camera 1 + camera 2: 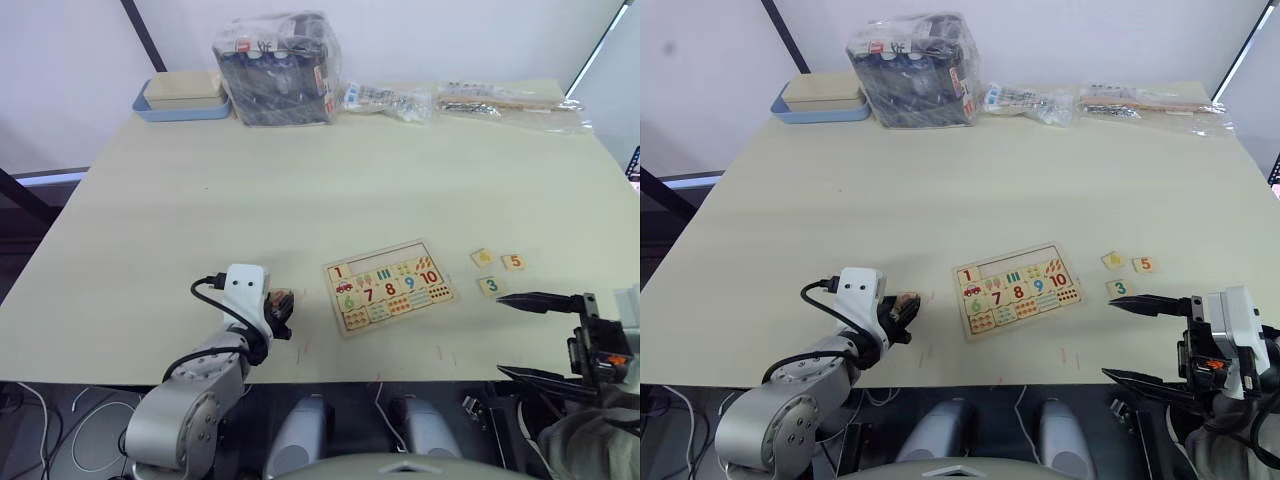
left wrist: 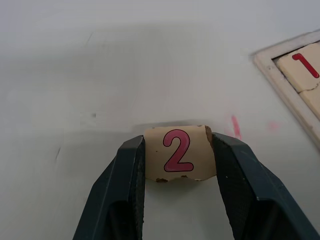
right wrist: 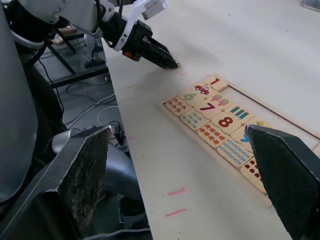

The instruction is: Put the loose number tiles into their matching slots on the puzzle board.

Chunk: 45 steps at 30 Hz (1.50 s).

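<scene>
My left gripper (image 1: 281,309) is shut on a small wooden tile with a red 2 (image 2: 178,152), low over the table a little left of the puzzle board (image 1: 390,285). The board's top row holds a 1 at its left end, and the rest of the slots (image 1: 396,256) are bare. Three loose number tiles lie right of the board: a yellow one (image 1: 483,257), an orange 5 (image 1: 513,262) and a green 3 (image 1: 490,286). My right gripper (image 1: 512,338) stands wide open near the front edge, just below the 3 tile, holding nothing.
At the table's back stand a blue tray with a tan box (image 1: 180,98), a plastic-wrapped dark pack (image 1: 278,70) and flat plastic bags (image 1: 505,100). Small red marks (image 2: 234,127) dot the surface near the front edge.
</scene>
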Each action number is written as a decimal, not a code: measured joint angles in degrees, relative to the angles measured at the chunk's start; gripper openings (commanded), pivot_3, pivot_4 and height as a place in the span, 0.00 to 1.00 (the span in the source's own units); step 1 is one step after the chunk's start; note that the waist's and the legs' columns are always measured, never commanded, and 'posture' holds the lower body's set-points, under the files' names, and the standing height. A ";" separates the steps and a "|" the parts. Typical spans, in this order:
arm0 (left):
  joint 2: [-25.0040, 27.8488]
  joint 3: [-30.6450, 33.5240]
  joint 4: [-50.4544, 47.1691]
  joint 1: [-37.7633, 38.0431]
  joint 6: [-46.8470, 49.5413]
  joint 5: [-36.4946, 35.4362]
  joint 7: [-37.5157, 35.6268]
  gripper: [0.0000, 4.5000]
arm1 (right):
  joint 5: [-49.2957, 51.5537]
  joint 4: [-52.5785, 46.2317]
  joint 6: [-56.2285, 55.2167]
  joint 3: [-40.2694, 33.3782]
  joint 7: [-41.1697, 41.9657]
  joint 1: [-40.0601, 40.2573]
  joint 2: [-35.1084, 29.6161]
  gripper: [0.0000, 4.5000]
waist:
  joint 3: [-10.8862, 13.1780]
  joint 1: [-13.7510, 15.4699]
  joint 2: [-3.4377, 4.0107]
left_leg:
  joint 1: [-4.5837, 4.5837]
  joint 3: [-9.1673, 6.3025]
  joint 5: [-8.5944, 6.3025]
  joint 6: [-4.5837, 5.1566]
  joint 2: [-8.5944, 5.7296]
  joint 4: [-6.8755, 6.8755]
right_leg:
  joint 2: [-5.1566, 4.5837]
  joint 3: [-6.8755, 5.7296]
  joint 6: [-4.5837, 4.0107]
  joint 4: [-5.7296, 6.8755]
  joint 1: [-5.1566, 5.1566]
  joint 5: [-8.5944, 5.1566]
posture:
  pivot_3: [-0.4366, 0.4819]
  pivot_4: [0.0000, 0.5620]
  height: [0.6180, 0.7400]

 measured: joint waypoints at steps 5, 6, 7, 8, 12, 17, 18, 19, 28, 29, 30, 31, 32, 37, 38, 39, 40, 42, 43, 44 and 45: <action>-0.89 -0.14 -1.40 1.74 0.15 0.06 0.46 0.64 | 0.64 -0.85 0.45 -2.11 0.30 1.40 -0.24 1.00 | -0.01 -0.01 0.01 | 0.00 0.03 -0.01 0.00 0.01 0.00 | 0.01 0.01 -0.06 0.00 0.00 -0.04 | 0.48 0.27 1.00; -0.95 -0.18 -1.52 1.81 0.16 -0.20 0.00 0.74 | 0.66 -1.09 0.67 -2.15 0.31 1.65 -0.24 1.00 | -0.01 -0.02 0.01 | 0.00 0.03 0.00 0.00 0.01 0.00 | 0.01 0.01 -0.18 0.00 0.01 -0.10 | 0.48 0.27 1.00; -0.96 -0.21 -1.60 1.86 0.16 -0.44 -0.29 0.83 | 0.66 -1.40 0.82 -2.14 0.31 1.83 -0.24 1.00 | -0.01 -0.03 0.02 | 0.01 0.04 -0.01 0.00 0.01 0.00 | 0.01 0.02 -0.20 0.00 0.00 -0.12 | 0.48 0.27 1.00; -0.79 -0.20 -1.67 1.97 0.11 -0.82 -0.90 0.95 | 0.66 -1.80 0.86 -2.14 0.25 1.94 -0.23 1.00 | -0.03 -0.06 0.04 | 0.04 0.04 0.00 0.01 0.02 0.00 | 0.02 0.02 -0.21 0.00 0.01 -0.12 | 0.48 0.27 1.00; 2.03 1.67 -1.75 2.90 -0.56 -2.50 -4.48 0.99 | 0.67 -2.09 0.86 -2.13 -0.80 1.93 0.09 1.00 | -0.05 -0.12 0.08 | 0.06 0.03 0.00 0.00 0.10 0.00 | 0.07 0.01 -0.23 0.02 0.01 -0.12 | 0.48 0.27 1.00; 15.17 7.42 -1.10 5.95 -3.92 -8.49 -17.78 0.99 | 0.56 -2.34 0.79 -1.74 -2.36 1.25 1.14 1.00 | 0.05 -0.08 -0.02 | 0.01 0.02 0.00 -0.01 0.13 -0.01 | 0.10 -0.07 -0.26 0.01 -0.04 -0.13 | 0.48 0.27 1.00; 19.41 9.72 -0.32 6.36 -5.32 -10.01 -21.91 0.99 | 0.53 -2.34 0.74 -1.74 -2.60 1.14 1.17 1.00 | 0.07 -0.07 -0.02 | -0.01 -0.01 0.00 -0.01 0.16 -0.01 | 0.09 -0.11 -0.28 -0.01 -0.04 -0.14 | 0.48 0.27 1.00; 21.00 10.93 0.23 6.41 -6.23 -10.52 -23.83 0.99 | 0.49 -2.33 0.74 -1.72 -2.75 1.06 1.26 1.00 | 0.08 -0.05 0.01 | -0.01 0.01 0.00 -0.01 0.15 -0.01 | 0.06 -0.11 -0.28 -0.01 -0.03 -0.14 | 0.48 0.27 1.00; 44.20 14.80 17.20 5.92 -31.12 -13.40 -55.03 0.99 | -0.20 -3.31 0.07 -0.56 -4.45 0.62 2.63 1.00 | 0.22 0.05 0.21 | -0.08 0.07 -0.01 0.00 0.10 -0.11 | -0.28 -0.07 -0.28 -0.09 -0.13 -0.14 | 0.48 0.27 1.00; 46.08 14.31 19.74 4.72 -34.10 -13.24 -58.28 0.99 | -0.19 -3.67 0.07 -0.48 -4.57 0.59 2.64 1.00 | 0.23 0.06 0.22 | -0.10 0.06 -0.01 0.00 0.10 -0.11 | -0.28 -0.09 -0.29 -0.08 -0.15 -0.14 | 0.48 0.27 1.00; 47.99 13.60 22.29 3.47 -36.69 -12.92 -61.30 0.99 | -0.15 -4.14 0.09 -0.37 -4.63 0.53 2.62 1.00 | 0.24 0.06 0.23 | -0.11 0.05 -0.01 0.00 0.10 -0.12 | -0.27 -0.11 -0.29 -0.08 -0.16 -0.14 | 0.48 0.27 1.00; 49.58 12.86 24.75 2.17 -39.41 -12.54 -64.23 0.99 | -0.08 -4.39 0.10 -0.16 -4.64 0.41 2.60 1.00 | 0.24 -0.01 0.24 | -0.11 0.09 -0.01 0.01 0.10 -0.13 | -0.29 -0.08 -0.29 -0.10 -0.17 -0.14 | 0.48 0.27 1.00; 50.43 12.13 26.36 1.25 -41.27 -12.30 -66.25 0.99 | -0.07 -4.42 0.15 -0.06 -4.65 0.36 2.59 1.00 | 0.25 -0.04 0.25 | -0.14 0.11 -0.02 0.02 0.09 -0.14 | -0.31 -0.07 -0.28 -0.11 -0.18 -0.14 | 0.48 0.27 1.00; 54.07 3.22 39.84 -9.08 -54.14 -7.74 -78.56 0.99 | 0.55 -4.66 0.38 -0.08 -4.27 -0.15 1.77 1.00 | 0.26 -0.01 0.24 | -0.27 0.09 -0.03 0.06 0.06 -0.14 | -0.28 -0.11 -0.26 -0.12 -0.31 -0.13 | 0.48 0.27 1.00; 54.16 1.77 41.66 -10.76 -55.90 -6.95 -80.08 0.99 | 0.65 -4.65 0.40 -0.15 -4.05 -0.23 1.49 1.00 | 0.26 -0.01 0.23 | -0.27 0.10 -0.03 0.06 0.06 -0.14 | -0.28 -0.12 -0.26 -0.12 -0.30 -0.13 | 0.48 0.27 1.00; 54.03 -0.77 44.24 -13.49 -58.34 -5.66 -82.08 0.99 | 0.69 -4.60 0.32 -0.24 -3.43 -0.14 1.09 1.00 | 0.26 0.02 0.24 | -0.27 0.09 -0.03 0.06 0.05 -0.15 | -0.28 -0.13 -0.26 -0.11 -0.30 -0.13 | 0.48 0.27 1.00; 53.53 -3.03 46.57 -16.20 -60.61 -4.40 -83.70 0.99 | 0.64 -4.57 0.12 -0.26 -2.92 -0.24 0.74 1.00 | 0.26 0.00 0.23 | -0.29 0.08 -0.03 0.07 0.05 -0.14 | -0.16 -0.14 -0.25 -0.12 -0.31 -0.12 | 0.48 0.27 1.00; 52.30 -5.79 49.42 -19.36 -63.40 -2.93 -85.58 0.99 | 0.33 -4.50 -0.23 -0.30 -2.51 -0.52 0.69 1.00 | 0.26 -0.08 0.19 | -0.30 0.10 -0.03 0.08 0.06 -0.12 | -0.01 -0.11 -0.19 -0.12 -0.31 -0.09 | 0.48 0.27 1.00; 51.85 -7.43 51.15 -20.82 -64.97 -2.12 -86.52 0.99 | 0.09 -4.43 -0.46 -0.32 -2.35 -0.53 0.69 1.00 | 0.26 -0.21 0.19 | -0.29 0.11 -0.04 0.10 0.08 -0.12 | 0.02 -0.09 -0.02 -0.11 -0.32 0.01 | 0.48 0.27 1.00; 51.80 -7.64 51.56 -20.93 -65.36 -1.93 -86.74 0.99 | 0.08 -4.42 -0.54 -0.33 -2.30 -0.54 0.69 1.00 | 0.26 -0.31 0.18 | -0.30 0.12 -0.05 0.10 0.09 -0.12 | 0.03 -0.07 -0.02 -0.11 -0.33 0.01 | 0.48 0.27 1.00; 51.81 -7.74 52.30 -20.94 -66.29 -1.68 -87.25 0.99 | 0.21 -4.40 -0.42 -0.44 -1.94 -0.54 0.47 1.00 | 0.26 -0.49 0.18 | -0.29 0.13 -0.05 0.11 0.12 -0.12 | 0.05 -0.06 -0.01 -0.10 -0.34 0.01 | 0.48 0.27 1.00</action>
